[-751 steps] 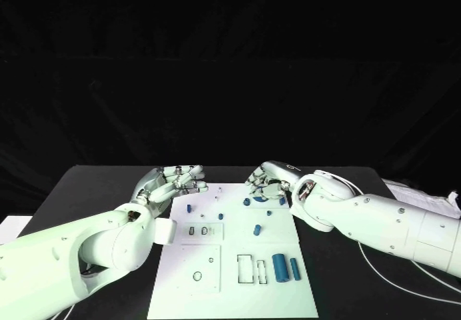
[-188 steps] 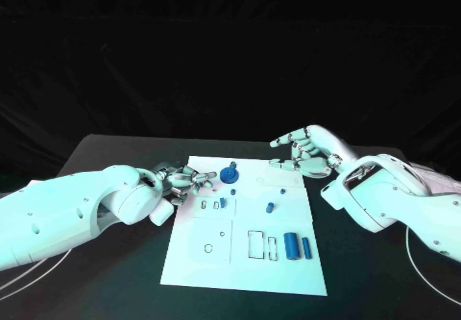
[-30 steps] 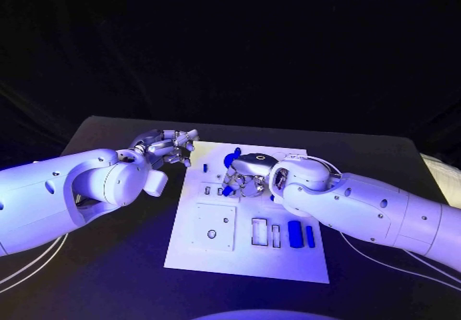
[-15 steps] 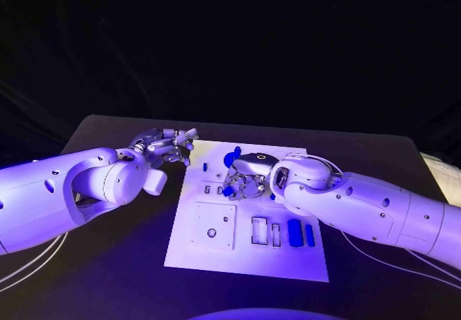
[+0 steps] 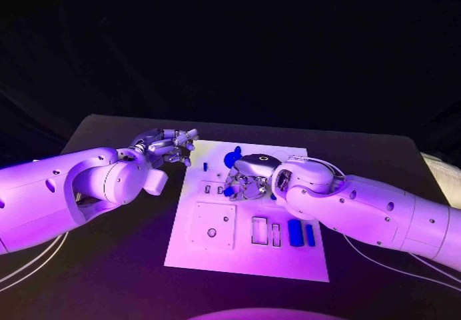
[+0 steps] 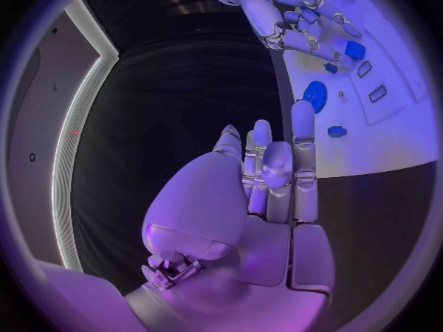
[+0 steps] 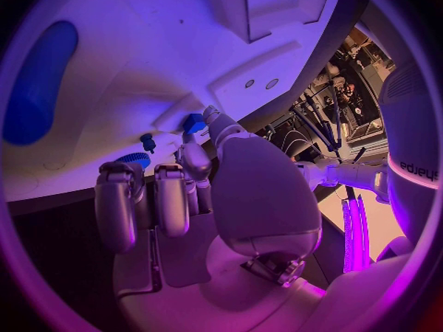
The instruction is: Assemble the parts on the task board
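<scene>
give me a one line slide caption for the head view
Right hand works over small blue parts on the white task board while the left hand hovers empty beside the board's far left corner.

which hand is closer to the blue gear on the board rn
Right. The right hand is over the task board, just beside the blue gear. The left hand is held off the board's edge, over the black table, farther from the gear.

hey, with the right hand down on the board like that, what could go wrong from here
The right hand is low over the task board among small blue parts, with a small blue part at its fingertips; that piece could slip or go in crooked. Its fingers may also knock the blue gear just beyond them. The left hand hovers off the board, so nothing steadies it.
</scene>
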You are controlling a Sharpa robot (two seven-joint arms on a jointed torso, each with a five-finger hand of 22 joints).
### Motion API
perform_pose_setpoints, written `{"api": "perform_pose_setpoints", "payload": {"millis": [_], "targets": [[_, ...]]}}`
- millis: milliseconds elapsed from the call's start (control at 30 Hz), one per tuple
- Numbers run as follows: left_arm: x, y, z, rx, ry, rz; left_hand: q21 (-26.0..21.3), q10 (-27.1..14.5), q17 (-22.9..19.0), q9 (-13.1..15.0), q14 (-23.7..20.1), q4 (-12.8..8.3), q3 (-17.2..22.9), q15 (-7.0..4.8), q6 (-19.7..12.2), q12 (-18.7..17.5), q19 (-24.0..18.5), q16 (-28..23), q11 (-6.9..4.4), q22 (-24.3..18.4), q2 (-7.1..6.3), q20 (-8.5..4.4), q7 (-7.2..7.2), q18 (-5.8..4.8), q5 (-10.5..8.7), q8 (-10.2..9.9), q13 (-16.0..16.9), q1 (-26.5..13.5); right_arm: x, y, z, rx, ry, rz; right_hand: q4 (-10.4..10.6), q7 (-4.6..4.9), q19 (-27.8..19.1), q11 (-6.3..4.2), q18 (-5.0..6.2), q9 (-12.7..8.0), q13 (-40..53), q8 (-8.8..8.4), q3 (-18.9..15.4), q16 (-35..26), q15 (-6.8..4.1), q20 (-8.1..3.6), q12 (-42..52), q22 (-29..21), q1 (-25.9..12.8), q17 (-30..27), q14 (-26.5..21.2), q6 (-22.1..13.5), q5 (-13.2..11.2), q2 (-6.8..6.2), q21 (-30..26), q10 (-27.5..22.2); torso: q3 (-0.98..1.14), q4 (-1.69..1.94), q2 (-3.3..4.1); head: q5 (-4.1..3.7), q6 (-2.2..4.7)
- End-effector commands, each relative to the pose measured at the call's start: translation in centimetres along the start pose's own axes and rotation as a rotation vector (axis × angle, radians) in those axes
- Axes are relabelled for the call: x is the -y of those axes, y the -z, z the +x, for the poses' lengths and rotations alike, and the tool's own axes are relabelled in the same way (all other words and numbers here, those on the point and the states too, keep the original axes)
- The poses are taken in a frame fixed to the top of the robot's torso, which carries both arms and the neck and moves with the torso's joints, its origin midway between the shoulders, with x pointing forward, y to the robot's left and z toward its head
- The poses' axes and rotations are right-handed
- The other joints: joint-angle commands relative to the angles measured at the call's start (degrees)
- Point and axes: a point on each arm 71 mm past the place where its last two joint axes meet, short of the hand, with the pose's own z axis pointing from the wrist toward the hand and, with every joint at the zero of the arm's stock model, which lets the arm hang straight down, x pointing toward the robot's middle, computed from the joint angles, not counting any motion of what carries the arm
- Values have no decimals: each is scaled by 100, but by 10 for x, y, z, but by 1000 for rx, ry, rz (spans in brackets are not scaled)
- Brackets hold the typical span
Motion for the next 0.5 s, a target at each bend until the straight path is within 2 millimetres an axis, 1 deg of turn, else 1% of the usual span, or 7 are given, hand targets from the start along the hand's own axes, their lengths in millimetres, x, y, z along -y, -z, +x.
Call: {"api": "perform_pose_setpoints", "payload": {"millis": [33,500], "targets": [[0,0,2,-20,-1,-3,-33,-37,-5,-5,-26,10,35,2,-37,-23,-13,-37,10,-10,11,10,18,115,14,-31,-4,20,0,1,-2,36,20,19,4,5,228,34,27,-5,20,-30,-42,35,48,46,35,878,-16,829,448,-47,31,-53,34,10,-1,-1,2,-4,0],[-1,0,3,-25,-3,-8,-41,-42,-20,-12,-31,12,36,4,-43,-26,-9,-48,12,-15,7,11,20,115,13,-33,-16,17,-2,7,4,21,32,30,-14,10,241,40,22,7,45,-7,-75,50,55,54,79,897,10,854,453,-8,39,-60,45,38,-3,-3,3,-10,-36]]}}
